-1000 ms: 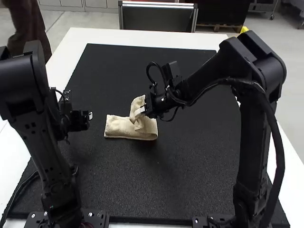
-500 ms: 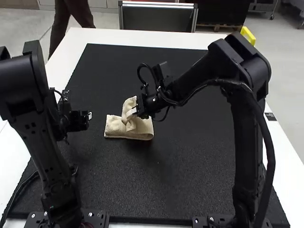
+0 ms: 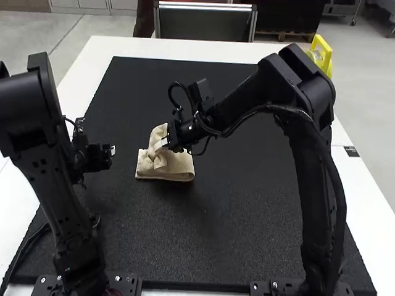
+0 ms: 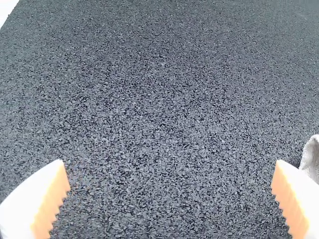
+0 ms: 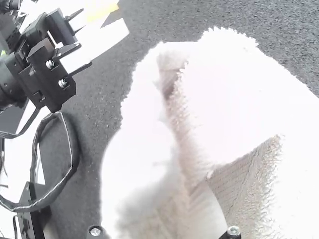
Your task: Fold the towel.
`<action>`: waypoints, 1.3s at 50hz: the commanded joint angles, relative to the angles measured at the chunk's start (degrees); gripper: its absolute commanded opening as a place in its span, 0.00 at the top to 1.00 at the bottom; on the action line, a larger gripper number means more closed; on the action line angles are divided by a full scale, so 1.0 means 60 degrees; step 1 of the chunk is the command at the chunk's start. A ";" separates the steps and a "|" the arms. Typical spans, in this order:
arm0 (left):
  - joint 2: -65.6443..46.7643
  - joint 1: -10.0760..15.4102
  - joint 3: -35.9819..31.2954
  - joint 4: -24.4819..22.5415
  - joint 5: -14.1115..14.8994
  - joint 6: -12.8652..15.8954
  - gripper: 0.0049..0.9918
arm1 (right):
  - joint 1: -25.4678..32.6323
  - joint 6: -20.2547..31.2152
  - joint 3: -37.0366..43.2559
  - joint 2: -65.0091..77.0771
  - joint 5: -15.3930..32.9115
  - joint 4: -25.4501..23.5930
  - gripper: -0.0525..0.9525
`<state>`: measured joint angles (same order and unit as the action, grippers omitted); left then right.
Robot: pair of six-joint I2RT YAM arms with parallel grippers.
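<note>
The cream towel (image 3: pixel 178 168) lies as a narrow folded strip near the middle of the mat, its top gathered up in a raised bunch. My right gripper (image 3: pixel 165 142) is shut on that bunch, above the strip's left half. In the right wrist view the towel (image 5: pixel 229 99) rises in thick folds between the fingers of my right gripper (image 5: pixel 164 232), which are largely covered by cloth. My left gripper (image 3: pixel 111 150) stands to the left of the towel, apart from it. In the left wrist view my left gripper (image 4: pixel 171 174) is open with bare mat between its fingers, a towel edge (image 4: pixel 311 157) beside one finger.
A black mat (image 3: pixel 247 185) covers most of the white table (image 3: pixel 123 46). The right arm reaches across the mat's middle from the right. A cable (image 5: pixel 70 164) loops beside the left arm in the right wrist view.
My right gripper has moved left with the bunched cloth, and the towel's right end has drawn left, making the strip shorter. The left gripper has shifted very slightly left.
</note>
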<state>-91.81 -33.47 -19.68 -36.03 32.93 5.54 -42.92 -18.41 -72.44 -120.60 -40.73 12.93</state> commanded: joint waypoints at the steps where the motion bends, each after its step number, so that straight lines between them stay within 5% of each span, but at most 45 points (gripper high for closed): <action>1: 0.0111 -0.0207 0.0028 -0.0030 0.0210 0.0190 0.03 | -0.0186 -0.0139 -0.0421 -0.0145 -0.0228 0.0072 0.97; 19: -0.0006 -0.0383 0.0028 -0.0045 0.0225 0.0322 0.03 | -0.0259 -0.0241 -0.1066 -0.0672 -0.0228 0.0057 0.89; 36: -0.0006 -0.0368 0.0028 -0.0074 0.0225 0.0307 0.03 | -0.0230 -0.0417 -0.1285 -0.0907 -0.0316 0.0043 0.60; 55: -0.0035 -0.0324 0.0028 -0.0059 0.0225 0.0307 0.03 | -0.0215 -0.0461 -0.1373 -0.0921 -0.0345 0.0043 0.05; 65: -0.0035 -0.0354 0.0028 -0.0045 0.0225 0.0322 0.03 | -0.0201 -0.0432 -0.1549 -0.0833 -0.0463 -0.0001 0.04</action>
<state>-91.81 -35.24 -19.68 -36.03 33.08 6.66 -43.77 -20.99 -79.35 -125.99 -42.19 12.67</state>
